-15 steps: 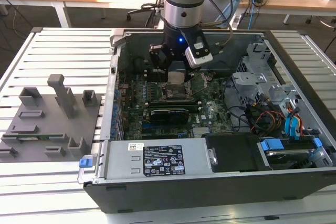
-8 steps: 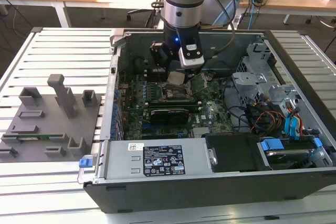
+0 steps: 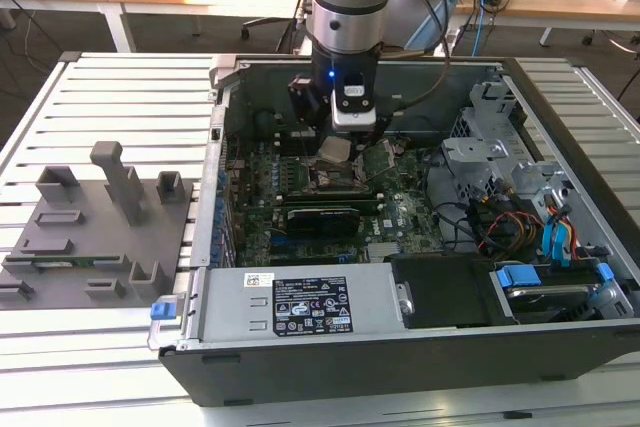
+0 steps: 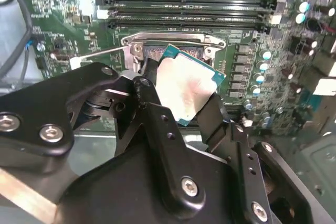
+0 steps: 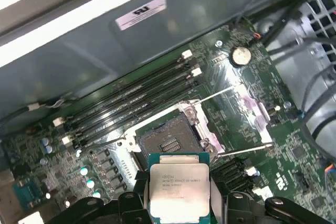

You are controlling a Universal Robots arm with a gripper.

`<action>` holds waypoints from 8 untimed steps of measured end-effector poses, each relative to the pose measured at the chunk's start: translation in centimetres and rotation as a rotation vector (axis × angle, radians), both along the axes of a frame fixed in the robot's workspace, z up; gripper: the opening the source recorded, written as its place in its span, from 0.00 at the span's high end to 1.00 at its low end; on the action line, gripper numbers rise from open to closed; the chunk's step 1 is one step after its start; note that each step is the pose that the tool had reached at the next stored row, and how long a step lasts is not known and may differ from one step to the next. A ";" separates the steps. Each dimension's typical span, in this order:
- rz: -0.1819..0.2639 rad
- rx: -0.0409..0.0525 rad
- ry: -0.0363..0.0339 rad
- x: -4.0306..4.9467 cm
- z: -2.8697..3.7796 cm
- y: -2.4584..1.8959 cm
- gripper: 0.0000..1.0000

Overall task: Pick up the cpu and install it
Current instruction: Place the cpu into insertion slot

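The pincer [image 5: 179,199] was clamped on the cpu [image 5: 179,187], its fingers pressing two opposite edges and the metal top facing up. It hung inside the computer case [image 3: 300,367], which stood on the slatted surface [image 3: 110,97]. The open socket [image 5: 167,140] lay close beneath, apparently a little off toward the memory slots [image 5: 136,98] rather than squarely under the chip.

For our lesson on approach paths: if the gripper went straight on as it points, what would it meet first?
Probably the open socket, reached first by the cpu that the gripper holds; the gap is hard to judge.
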State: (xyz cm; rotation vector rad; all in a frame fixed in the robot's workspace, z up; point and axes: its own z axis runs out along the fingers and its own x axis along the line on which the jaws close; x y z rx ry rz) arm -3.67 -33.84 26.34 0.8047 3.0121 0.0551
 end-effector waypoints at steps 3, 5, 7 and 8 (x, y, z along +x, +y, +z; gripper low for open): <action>-0.060 -0.0001 0.0000 0.00 0.00 0.00 0.45; -0.106 0.0000 0.0000 0.00 -0.01 0.00 0.45; -0.168 0.0000 0.0000 0.00 -0.02 0.00 0.45; -0.195 0.0000 0.0000 0.00 -0.02 0.00 0.45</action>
